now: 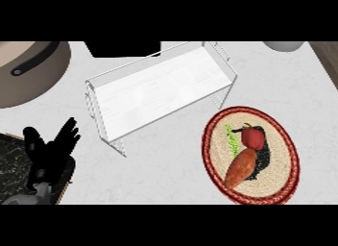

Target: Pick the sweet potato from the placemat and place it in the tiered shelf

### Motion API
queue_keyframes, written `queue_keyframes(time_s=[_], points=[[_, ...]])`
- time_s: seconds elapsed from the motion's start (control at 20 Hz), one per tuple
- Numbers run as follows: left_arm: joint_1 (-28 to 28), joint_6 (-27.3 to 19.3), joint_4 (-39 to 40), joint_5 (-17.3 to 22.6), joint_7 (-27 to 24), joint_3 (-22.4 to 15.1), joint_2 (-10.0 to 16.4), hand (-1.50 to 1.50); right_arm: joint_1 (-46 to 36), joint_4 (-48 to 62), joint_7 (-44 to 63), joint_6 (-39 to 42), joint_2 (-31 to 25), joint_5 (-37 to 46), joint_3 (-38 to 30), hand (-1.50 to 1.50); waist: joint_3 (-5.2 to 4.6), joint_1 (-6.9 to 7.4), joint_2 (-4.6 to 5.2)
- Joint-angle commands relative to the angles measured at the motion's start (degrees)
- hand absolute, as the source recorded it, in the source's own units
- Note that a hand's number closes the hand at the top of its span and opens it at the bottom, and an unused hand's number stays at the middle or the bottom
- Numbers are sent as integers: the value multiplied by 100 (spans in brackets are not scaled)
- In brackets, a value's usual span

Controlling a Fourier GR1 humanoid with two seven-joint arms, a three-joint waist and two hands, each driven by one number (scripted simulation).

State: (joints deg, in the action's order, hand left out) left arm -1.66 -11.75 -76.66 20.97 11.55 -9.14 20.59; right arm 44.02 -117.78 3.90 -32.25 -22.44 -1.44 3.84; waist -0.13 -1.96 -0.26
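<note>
Lying on the placemat [277,174] well right of the left hand [51,150], its fingers [68,129] straight and empty, the sweet potato [240,168] is judged stiff, light, tapered, best grasped across its middle.

The sweet potato [240,168] lies on the placemat [280,163], near the tiered shelf [158,91]. The left hand [51,151] rests open, lower left.

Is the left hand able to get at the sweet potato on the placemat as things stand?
Probably yes, but it's a long way across. The left hand rests open at lower left; the sweet potato lies far right on the placemat, with only bare counter between.
</note>
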Motion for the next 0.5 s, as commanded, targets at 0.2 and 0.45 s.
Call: queue_keyframes(time_s=[0.2, 0.45], points=[[-381, 199, 295, -45, 67, 7, -73, 0, 214, -1894, 2830, -1, -887, 1426, 636, -150, -15, 261, 94], [-371, 404, 178, 32, 173, 96, 63, 0, -733, -1909, 4883, -79, -917, 2335, 570, -150, -12, 418, 114]])
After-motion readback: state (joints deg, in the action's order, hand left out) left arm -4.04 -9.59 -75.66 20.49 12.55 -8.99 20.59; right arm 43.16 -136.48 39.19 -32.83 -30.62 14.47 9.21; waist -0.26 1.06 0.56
